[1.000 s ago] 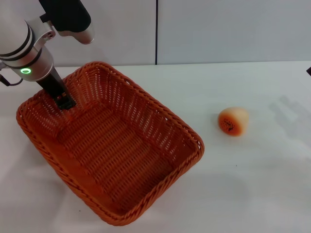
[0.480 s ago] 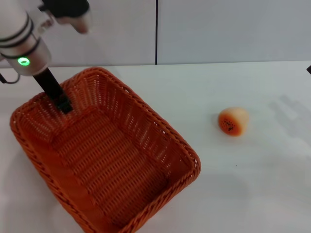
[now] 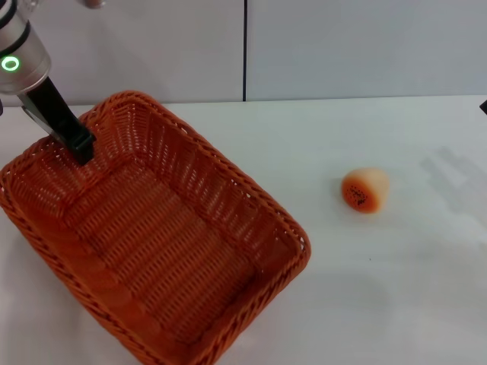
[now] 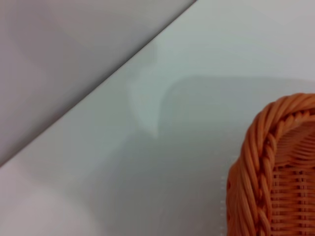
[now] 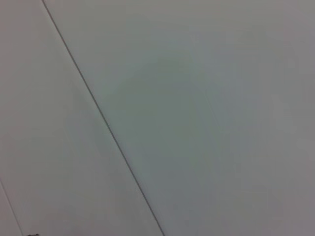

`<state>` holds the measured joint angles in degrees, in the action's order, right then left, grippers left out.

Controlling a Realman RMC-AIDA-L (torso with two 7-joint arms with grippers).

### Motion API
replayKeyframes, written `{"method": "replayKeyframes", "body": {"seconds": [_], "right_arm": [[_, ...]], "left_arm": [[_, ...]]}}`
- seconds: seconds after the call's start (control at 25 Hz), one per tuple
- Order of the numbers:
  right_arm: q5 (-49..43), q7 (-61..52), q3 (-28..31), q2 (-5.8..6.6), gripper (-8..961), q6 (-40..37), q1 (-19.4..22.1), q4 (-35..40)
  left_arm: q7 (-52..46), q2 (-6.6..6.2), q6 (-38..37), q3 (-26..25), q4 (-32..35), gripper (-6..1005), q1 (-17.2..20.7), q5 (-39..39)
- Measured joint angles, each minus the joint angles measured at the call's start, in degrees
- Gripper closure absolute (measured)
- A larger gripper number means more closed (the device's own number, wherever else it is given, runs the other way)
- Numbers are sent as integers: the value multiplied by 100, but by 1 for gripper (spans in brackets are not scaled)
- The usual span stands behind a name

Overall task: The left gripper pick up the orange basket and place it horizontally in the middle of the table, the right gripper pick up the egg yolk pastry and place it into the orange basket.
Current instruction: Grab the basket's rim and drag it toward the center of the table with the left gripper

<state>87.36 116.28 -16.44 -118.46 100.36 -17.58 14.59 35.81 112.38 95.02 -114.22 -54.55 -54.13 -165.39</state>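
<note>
The large rectangular orange woven basket (image 3: 152,243) takes up the near left of the wide flat white surface (image 3: 396,289), set on a diagonal with its nearest corner running out of the head view. It looks light and fairly stiff; as I judge it, the braided rim is the natural place to take hold, though a grip at one edge may let it tilt or swing. Farther back, the left gripper (image 3: 78,146), a black claw on a white and grey arm with a green ring light, has its jaws closing on the basket's far left rim. To the right, well apart from the basket, the small round cream-to-orange egg yolk pastry (image 3: 365,189) lies on the surface; it is probably soft and prone to rolling, so it wants a gentle grasp across its sides. The right gripper is not in view.
</note>
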Motion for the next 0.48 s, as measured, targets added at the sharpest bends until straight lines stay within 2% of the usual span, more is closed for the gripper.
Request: {"method": "replayKeyframes", "body": {"seconds": [0.36,0.48], "right_arm": [[-47,0,0,10,441,0,-31,49],[-58,0,1,23,441,1,-45,93]], "left_arm": [[-558,21,509,-860,9,862,-91,6],[-734,36,721,-907,-96,864,-99,-2]]}}
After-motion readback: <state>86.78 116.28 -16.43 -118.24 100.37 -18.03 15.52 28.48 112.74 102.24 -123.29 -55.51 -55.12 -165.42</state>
